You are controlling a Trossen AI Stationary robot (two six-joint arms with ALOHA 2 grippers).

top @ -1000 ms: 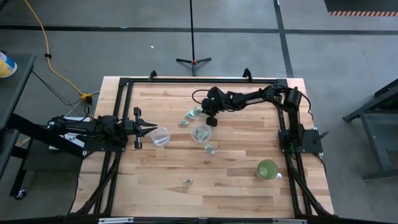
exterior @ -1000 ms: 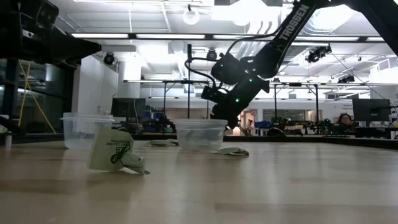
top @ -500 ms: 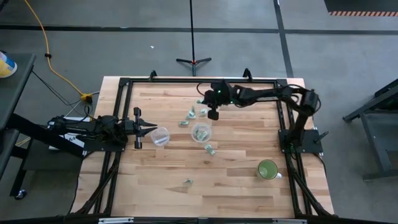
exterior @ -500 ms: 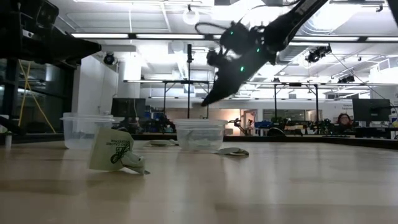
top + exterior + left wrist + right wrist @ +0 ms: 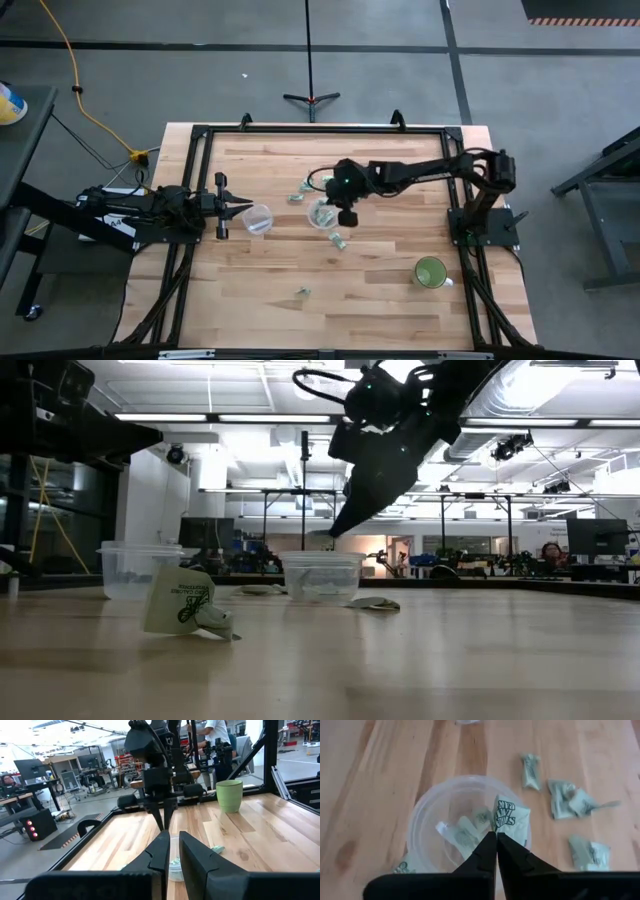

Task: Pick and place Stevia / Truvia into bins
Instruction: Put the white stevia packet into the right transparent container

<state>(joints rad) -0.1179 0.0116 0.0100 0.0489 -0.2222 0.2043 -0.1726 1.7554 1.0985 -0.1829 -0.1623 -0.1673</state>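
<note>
A Stevia sachet [image 5: 511,820] hangs pinched at its corner between the closed fingers of the right end effector [image 5: 496,838], directly above the middle clear cup [image 5: 427,815], which already holds a few sachets, their number hard to make out through the plastic. More sachets [image 5: 303,189] lie loose on the desk [image 5: 380,300] around the cup, one partly hidden under its rim. The left end effector [image 5: 236,206], apparently nearly closed and empty, waits beside the second clear cup [image 5: 258,218].
</note>
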